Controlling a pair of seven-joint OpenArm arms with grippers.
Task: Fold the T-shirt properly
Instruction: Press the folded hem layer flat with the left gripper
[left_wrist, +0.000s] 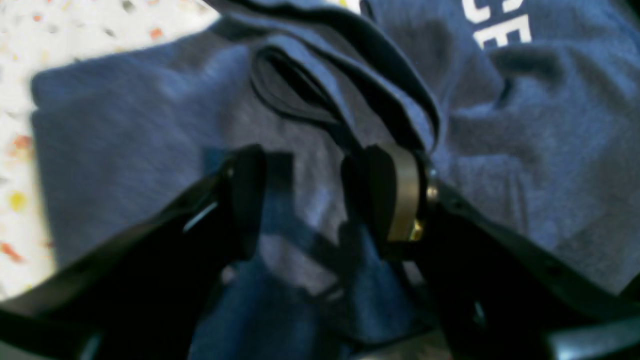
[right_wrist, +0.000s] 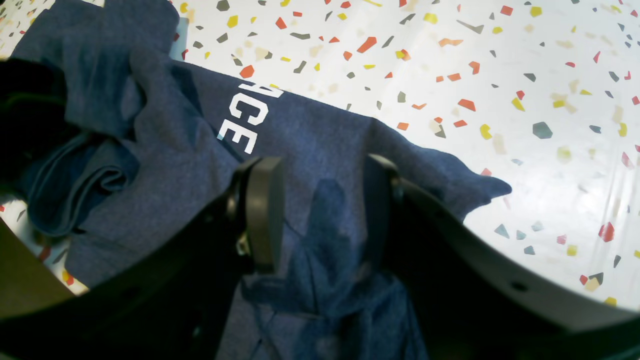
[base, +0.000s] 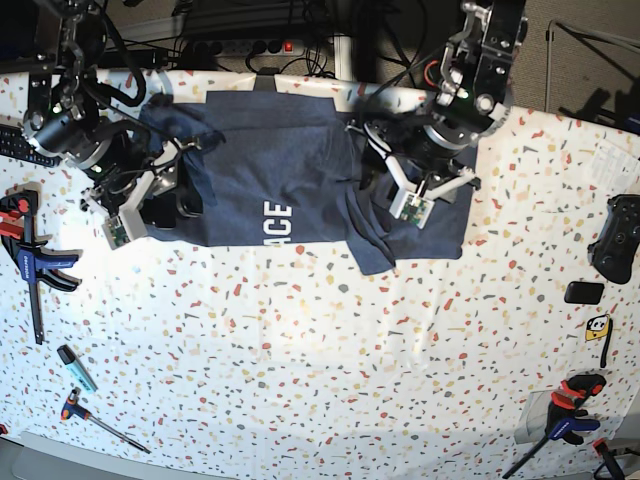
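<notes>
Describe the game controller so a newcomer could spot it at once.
Start at the big blue T-shirt spread at the far side of the speckled table, then go along to the table's right edge in the base view. The game controller lies there, above a small black block: black, with two hand grips.

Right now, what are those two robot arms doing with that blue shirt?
They are partway through folding a dark blue T-shirt spread on a speckled table. One arm works at each side of it. The right gripper is empty above the cloth, its jaws part open. The left gripper hangs low over the other side with its jaws spread, fabric lying in the gap. The shirt is rumpled, with white lettering showing, so the fold is not finished.
</notes>
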